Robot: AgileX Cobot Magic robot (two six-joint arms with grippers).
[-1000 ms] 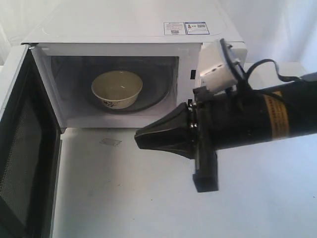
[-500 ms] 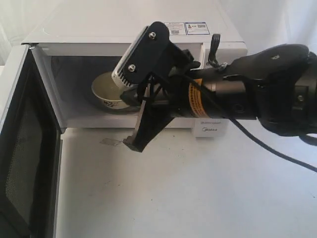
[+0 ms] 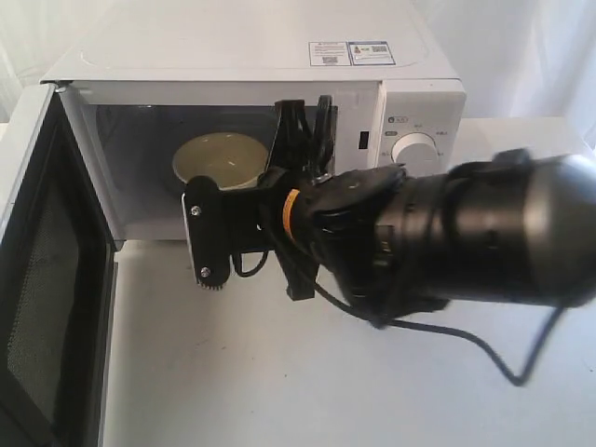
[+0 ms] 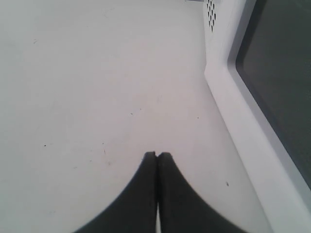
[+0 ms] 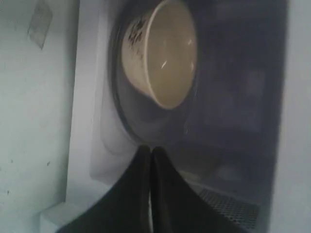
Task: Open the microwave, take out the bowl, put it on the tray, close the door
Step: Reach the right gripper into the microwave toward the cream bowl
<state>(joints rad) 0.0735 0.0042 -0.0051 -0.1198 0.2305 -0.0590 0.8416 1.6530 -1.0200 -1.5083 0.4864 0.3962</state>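
The black right tool [image 5: 150, 151], fingers pressed together and empty, points into the boxy white microwave [image 3: 233, 56] at the small glossy cream bowl [image 5: 165, 53] inside, seemingly lining up a reach. The white windowed door [image 3: 37, 279] stands wide open for it. The black left tool [image 4: 156, 158], likewise clenched on nothing, hangs over the white surface [image 4: 73, 73] beside that door. The bulky black right arm [image 3: 466, 242] masks part of the bowl in the exterior view, and no tray shows.

Now reaching with the right gripper [image 5: 148, 151] into the microwave [image 3: 233, 47] cavity, at 3 o'clock of the bowl [image 3: 219, 160]; 1 second ago held higher, outside, at 5 o'clock of it. Rolled since 0.5 seconds ago, swinging the camera bracket [image 3: 207, 237] from 12 o'clock to 9 o'clock of the wrist. Uncovered again: the upper knob [image 3: 416, 149].
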